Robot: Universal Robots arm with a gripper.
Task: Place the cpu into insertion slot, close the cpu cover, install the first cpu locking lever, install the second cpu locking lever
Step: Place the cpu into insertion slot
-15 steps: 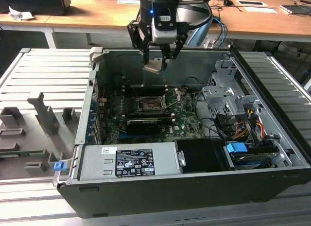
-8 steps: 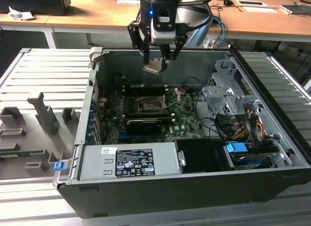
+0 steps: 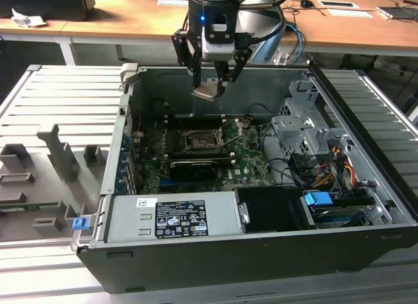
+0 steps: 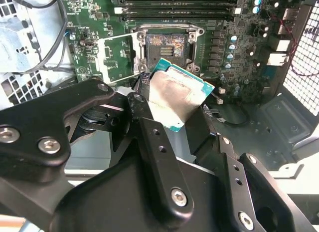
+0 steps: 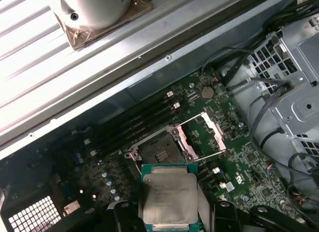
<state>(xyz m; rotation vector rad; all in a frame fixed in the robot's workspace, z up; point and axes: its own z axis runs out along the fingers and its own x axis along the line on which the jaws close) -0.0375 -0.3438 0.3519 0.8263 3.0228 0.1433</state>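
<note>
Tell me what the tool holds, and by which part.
The tool holds the chip, pinched by two opposite edges, above the open socket.

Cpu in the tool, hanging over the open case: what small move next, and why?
Probably a slow descent toward the insertion slot, centring over it. In the exterior view the tool holds the cpu well above the board. In the first wrist view the slot lies bare past the cpu's edge and the cpu cover stands swung open beside it, so the way looks free.
</note>
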